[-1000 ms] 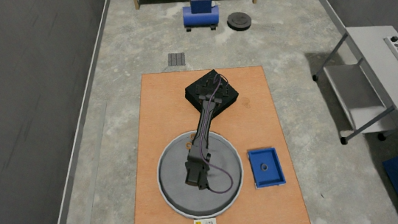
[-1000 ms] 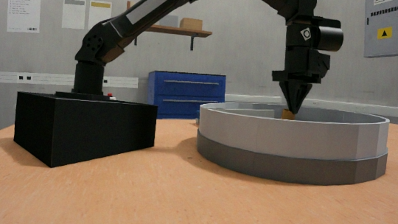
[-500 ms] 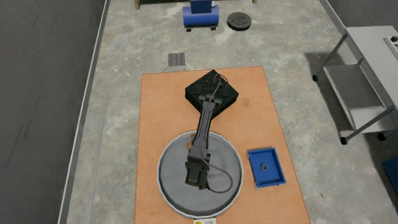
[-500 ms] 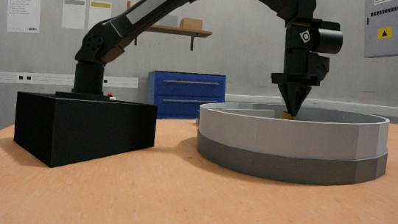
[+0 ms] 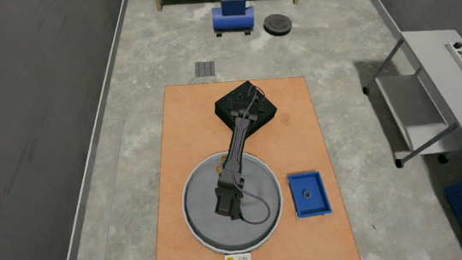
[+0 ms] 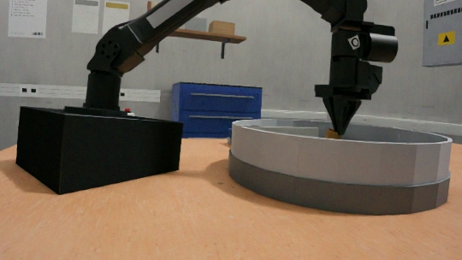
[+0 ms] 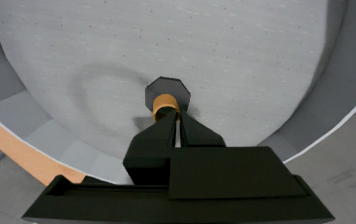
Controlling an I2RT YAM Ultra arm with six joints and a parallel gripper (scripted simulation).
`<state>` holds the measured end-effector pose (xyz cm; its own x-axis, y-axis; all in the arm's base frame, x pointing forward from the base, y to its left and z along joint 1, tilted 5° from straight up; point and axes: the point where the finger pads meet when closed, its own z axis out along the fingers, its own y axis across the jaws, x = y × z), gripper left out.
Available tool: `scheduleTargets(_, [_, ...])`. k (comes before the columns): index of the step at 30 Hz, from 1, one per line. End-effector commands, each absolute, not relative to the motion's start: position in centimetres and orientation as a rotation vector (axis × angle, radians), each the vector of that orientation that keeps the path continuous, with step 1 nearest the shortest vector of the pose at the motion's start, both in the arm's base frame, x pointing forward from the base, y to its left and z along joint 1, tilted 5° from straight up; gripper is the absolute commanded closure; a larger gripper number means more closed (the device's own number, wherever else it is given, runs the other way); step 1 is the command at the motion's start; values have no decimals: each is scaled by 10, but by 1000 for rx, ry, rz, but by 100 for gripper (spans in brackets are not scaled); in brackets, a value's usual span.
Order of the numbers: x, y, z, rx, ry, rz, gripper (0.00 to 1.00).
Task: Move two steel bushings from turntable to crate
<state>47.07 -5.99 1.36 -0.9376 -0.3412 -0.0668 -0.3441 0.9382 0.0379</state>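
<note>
A grey steel ring bushing (image 5: 309, 193) lay inside the shallow blue rectangular crate (image 5: 297, 204), near the table's (image 5: 188, 121) (image 6: 128, 223) right edge in the top view. The black pincer (image 6: 340, 134) (image 7: 178, 112) was nearly pressed together at an orange cylindrical bushing (image 6: 332, 133) (image 7: 164, 102) inside the round grey turntable (image 5: 185, 215) (image 6: 338, 159) (image 7: 61, 123); whether it pinched that wall, I cannot tell. Two orange bushings (image 5: 219, 168) sat beside the arm (image 5: 237, 146) (image 6: 171, 14).
</note>
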Motion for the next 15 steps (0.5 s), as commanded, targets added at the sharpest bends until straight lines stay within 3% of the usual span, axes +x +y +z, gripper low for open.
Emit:
scheduleTargets(1, [479, -63, 33, -519, 2986, 50, 100])
scheduleTargets(15, [485, -62, 35, -519, 2968, 41, 100])
